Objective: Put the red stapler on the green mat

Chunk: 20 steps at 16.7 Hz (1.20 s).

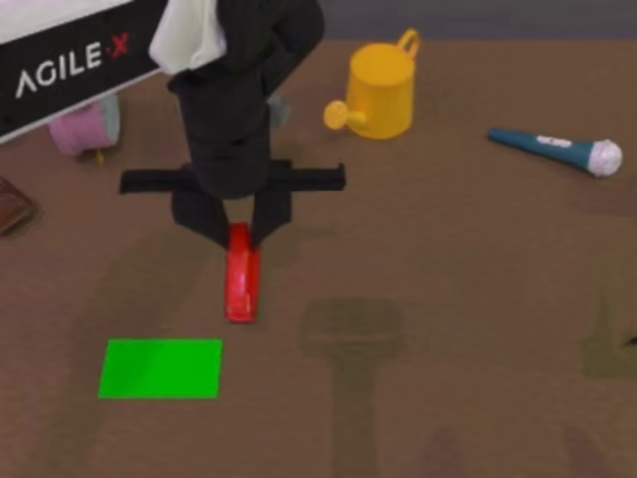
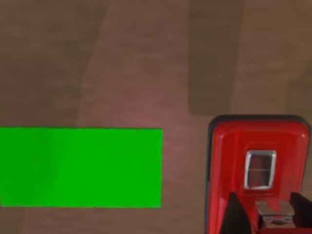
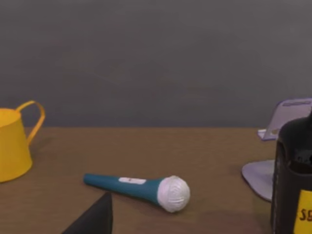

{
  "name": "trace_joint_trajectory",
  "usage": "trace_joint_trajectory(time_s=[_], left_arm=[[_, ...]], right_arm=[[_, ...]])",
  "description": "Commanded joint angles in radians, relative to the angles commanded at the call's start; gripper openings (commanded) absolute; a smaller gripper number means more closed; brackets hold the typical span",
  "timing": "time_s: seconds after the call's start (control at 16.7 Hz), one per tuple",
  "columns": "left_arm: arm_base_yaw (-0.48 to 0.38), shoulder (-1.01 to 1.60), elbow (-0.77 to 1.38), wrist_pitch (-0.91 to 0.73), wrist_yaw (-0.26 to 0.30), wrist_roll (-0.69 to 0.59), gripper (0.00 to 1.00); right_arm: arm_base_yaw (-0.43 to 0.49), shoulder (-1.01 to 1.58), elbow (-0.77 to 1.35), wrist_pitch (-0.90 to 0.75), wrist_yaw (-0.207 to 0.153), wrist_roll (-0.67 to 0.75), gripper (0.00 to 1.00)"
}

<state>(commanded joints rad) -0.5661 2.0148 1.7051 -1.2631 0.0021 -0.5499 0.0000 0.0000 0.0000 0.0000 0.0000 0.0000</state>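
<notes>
Top view: the left gripper (image 1: 239, 234) is down over the far end of the red stapler (image 1: 241, 284), near the middle of the table and a little to the left.
Stapler: a small glossy red bar, its long axis running from the far side of the table towards the near side. Whether it rests on the table or is slightly lifted cannot be told.
Fingers: the two dark fingers stand one on each side of the stapler's far end, closed on its narrow width.
Left wrist view: the stapler (image 2: 258, 170) fills one corner, with the two dark fingertips (image 2: 236, 214) touching its end.
Mat: the green mat (image 1: 160, 368) lies flat, nearer the front edge and to the left of the stapler. The two are apart, with a strip of bare table between them.
Key relation: the mat's long side runs left to right, so the stapler lies crosswise to it. My judgement is that the carry goes left and towards the near side, and a turn may be needed to fit the bar within the mat.
Arm in use: the left arm is the nearer one and does the work.
Right arm: parked off the right side, out of the top view; its gripper (image 3: 92, 219) shows only one dark tip, so its finger state cannot be told.
Other things: a yellow watering can (image 1: 383, 90) and a teal microphone (image 1: 557, 149) lie well away at the far side.
</notes>
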Motion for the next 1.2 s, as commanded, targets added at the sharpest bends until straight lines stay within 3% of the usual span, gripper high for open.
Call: trace_joint_trajectory(time_s=[0.36,0.9,1.2], left_arm=[[0.014,-0.061,-0.083,0.01,0.005,0.424,0.0],[0.051,-0.208,-0.292,0.043,0.013,1.308,0.0],[0.07,-0.298,-0.372,0.083,0.018,1.59,0.0]], right_arm=[[0.0,0.0,0.0,0.0,0.0,0.0,1.0],[0.0,0.0,0.0,0.0,0.0,0.0,1.0],[0.0,0.0,0.0,0.0,0.0,0.0,1.0]])
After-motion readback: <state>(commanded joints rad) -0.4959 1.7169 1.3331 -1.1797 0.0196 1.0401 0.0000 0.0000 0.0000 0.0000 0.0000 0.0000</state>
